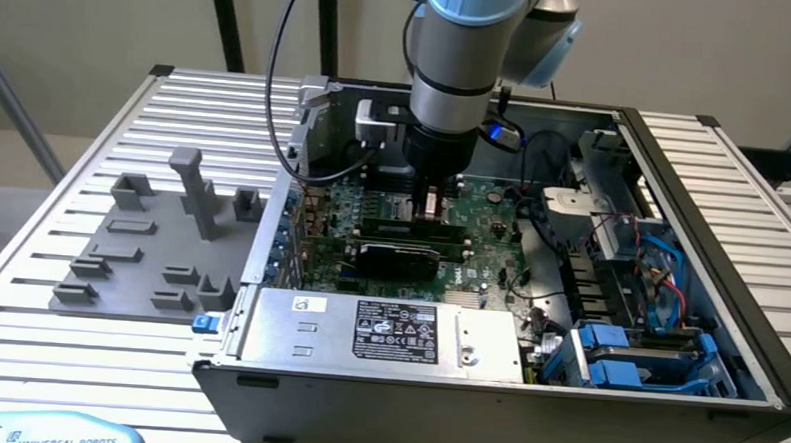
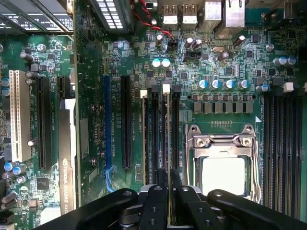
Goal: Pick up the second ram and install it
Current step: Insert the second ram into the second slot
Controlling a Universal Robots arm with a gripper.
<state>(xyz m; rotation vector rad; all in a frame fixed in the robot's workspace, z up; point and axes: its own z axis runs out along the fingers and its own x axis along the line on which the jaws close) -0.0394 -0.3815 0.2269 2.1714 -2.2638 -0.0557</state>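
Ribbed metal counter point(image 1: 45, 296) carries an open computer case point(image 1: 495, 386) and grey fixture blocks point(image 1: 154, 251). Inside, the tool point(image 2: 169, 179) seems closed on the second ram point(image 2: 167, 139), standing edge-on in a motherboard point(image 2: 96, 72) slot.

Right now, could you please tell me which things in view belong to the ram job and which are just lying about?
Job: the second ram, edge-on over the memory slots; the gripper closed on it; the motherboard.
Lying about: grey fixture blocks; power supply; CPU socket; blue drive bays.
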